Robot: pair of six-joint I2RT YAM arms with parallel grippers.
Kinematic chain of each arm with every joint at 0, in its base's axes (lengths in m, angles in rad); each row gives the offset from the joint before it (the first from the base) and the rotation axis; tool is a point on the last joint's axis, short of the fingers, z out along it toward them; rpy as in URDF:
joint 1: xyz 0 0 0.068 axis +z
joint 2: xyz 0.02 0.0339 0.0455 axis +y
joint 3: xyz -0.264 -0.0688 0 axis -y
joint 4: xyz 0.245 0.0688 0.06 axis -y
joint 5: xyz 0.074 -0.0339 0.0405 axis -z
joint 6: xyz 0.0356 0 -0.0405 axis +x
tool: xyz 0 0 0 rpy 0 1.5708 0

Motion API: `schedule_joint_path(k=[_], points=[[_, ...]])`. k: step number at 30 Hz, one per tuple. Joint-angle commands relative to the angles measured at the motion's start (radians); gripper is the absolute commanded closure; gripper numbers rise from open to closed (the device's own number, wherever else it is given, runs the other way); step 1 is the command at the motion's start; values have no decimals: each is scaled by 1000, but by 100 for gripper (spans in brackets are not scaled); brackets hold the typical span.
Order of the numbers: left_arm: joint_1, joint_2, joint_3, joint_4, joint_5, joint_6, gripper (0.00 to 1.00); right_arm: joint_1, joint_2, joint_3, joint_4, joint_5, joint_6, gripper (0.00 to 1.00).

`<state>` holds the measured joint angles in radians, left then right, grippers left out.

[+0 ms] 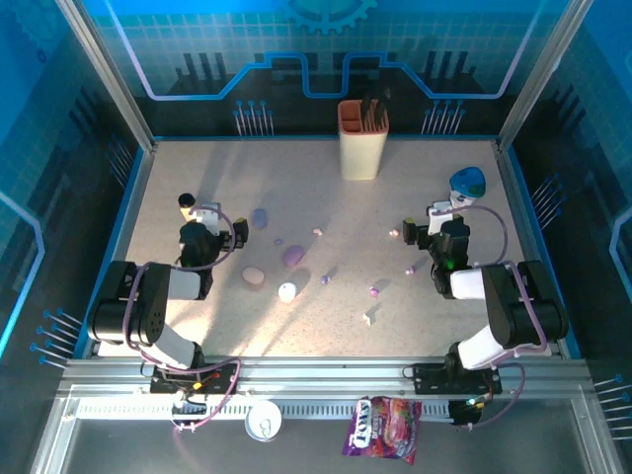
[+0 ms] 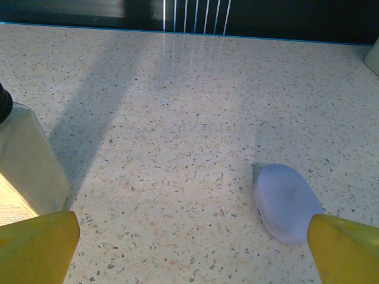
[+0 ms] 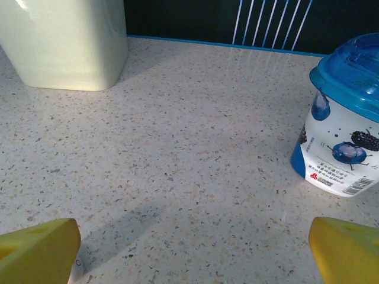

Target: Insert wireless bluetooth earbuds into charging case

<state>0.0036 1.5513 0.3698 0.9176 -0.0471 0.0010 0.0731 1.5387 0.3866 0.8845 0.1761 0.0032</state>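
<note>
Left wrist: left claw (image 2: pixel 192 248) and right claw (image 3: pixel 192 248) gape wide, empty. Probably best to straddle the lilac case (image 2: pixel 288 203) squarely before closing.

The lilac case (image 2: pixel 284 198) sits partly behind a yellow fingertip (image 2: pixel 343 248); the bottle (image 2: pixel 23 160) (black-capped) is cropped at left.

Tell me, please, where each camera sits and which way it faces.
Top external: above and behind the bases, looking down on the table; left arm and right arm show.
Left wrist: on the left arm, low, facing the far wall; open left gripper tips frame a lilac charging case and a bottle.
Right wrist: low, facing the far wall; open right gripper tips, cream utensil holder, blue-lidded cup.
Shared: top and right wrist both show holder and cup; top and left wrist, case and bottle.
</note>
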Motion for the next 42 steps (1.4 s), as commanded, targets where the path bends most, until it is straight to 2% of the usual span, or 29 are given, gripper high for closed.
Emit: schedule_joint_path(k=[1, 19, 27, 31, 35, 42], points=[[-2, 1, 17, 1, 18, 6, 1, 8, 3, -6, 43, 11, 8, 0], [-2, 2, 18, 0, 18, 4, 1, 7, 3, -5, 43, 11, 9, 0], [-4, -30, -10, 27, -24, -6, 1, 5, -22, -28, 68, -3, 5, 0], [-11, -161, -6, -93, -64, -6, 1, 9, -145, -30, -32, 3, -3, 0], [-37, -309, 33, -281, -112, -10, 1, 20, -301, -19, -180, 2, 6, 0], [-197, -425, 142, -597, -129, 5, 1, 134, -470, 68, -497, -24, 88, 0]])
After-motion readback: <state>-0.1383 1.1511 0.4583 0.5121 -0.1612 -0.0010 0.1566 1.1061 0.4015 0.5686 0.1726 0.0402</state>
